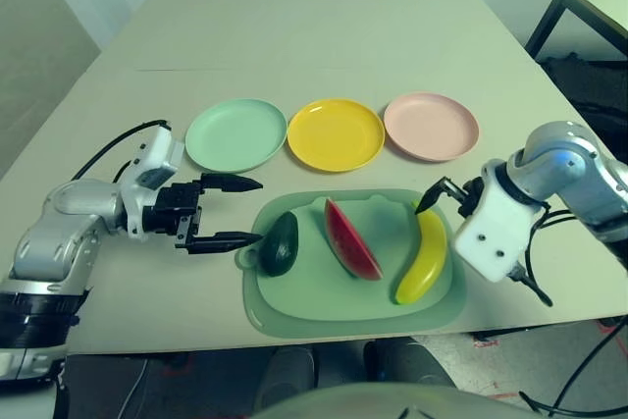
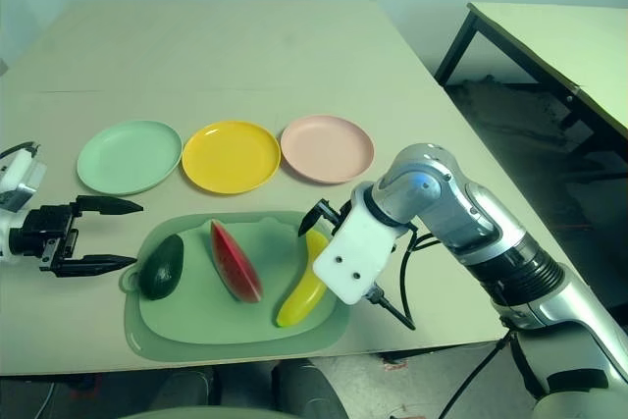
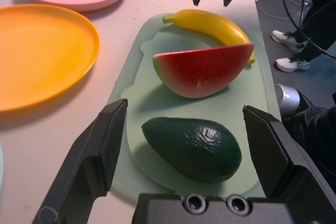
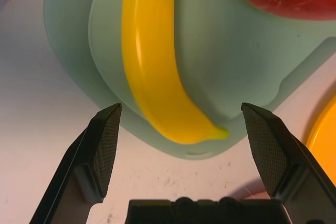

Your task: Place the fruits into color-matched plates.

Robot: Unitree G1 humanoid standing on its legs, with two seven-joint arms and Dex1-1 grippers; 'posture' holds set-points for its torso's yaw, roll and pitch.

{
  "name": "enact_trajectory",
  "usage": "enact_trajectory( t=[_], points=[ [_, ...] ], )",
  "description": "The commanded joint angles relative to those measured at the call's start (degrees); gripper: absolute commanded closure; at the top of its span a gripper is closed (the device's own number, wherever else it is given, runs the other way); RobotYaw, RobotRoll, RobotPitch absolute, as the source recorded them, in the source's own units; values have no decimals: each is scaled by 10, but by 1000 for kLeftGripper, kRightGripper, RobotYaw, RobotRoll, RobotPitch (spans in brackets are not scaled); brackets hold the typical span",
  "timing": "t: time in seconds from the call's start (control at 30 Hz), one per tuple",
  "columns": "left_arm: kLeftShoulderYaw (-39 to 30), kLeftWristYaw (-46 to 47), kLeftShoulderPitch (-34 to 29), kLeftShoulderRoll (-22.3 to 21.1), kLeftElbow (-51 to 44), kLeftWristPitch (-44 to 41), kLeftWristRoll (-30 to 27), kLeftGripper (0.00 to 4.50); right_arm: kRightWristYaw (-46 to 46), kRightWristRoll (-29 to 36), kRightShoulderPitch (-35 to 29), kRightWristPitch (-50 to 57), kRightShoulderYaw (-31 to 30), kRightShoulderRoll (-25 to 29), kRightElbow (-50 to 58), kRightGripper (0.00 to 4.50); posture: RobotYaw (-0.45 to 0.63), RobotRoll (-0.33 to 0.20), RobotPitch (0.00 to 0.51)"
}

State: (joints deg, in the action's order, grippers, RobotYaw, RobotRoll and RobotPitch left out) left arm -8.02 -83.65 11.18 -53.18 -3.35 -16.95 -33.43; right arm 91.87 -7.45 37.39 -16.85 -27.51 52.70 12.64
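Jaws on both arms are released, spread wide and grasping nothing. Going from left to right, the left gripper point(image 1: 261, 211) reaches in from the side of the bench point(image 1: 294, 36), its tips pointing toward the avocado. Beyond it lies the mint green plate point(image 1: 235, 134). The dark green avocado point(image 1: 279, 244) rests on the left part of the green mat point(image 1: 324, 319), near the tip of one of that gripper's fingers. Next comes the yellow plate point(image 1: 336, 134), just beside the mint green one and behind the mat. In the middle of the mat sits the red watermelon wedge point(image 1: 351, 240), apart from both other fruits. The pale pink plate point(image 1: 432, 127) ends the row of plates, and all three are empty. On the mat's right part lies the yellow banana point(image 1: 424, 260), with the right gripper point(image 4: 182, 106) close by its stem end.
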Motion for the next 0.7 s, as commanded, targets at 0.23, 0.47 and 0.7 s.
enact_trajectory(
  t=[0.23,0.47,0.7],
  points=[
    [-12,0,10,-9,-12,-11,-8,31,-6,-27,-32,-2,-25,-6,14,0,29,0,82],
    [-21,5,5,-13,-22,-17,-15,0,-10,-46,-52,-7,-35,-6,6,855,39,0,85],
    [-31,10,-5,-13,-28,-20,-15,0,-18,-61,-63,-17,-39,-4,-15,2837,47,0,86]
  ],
)
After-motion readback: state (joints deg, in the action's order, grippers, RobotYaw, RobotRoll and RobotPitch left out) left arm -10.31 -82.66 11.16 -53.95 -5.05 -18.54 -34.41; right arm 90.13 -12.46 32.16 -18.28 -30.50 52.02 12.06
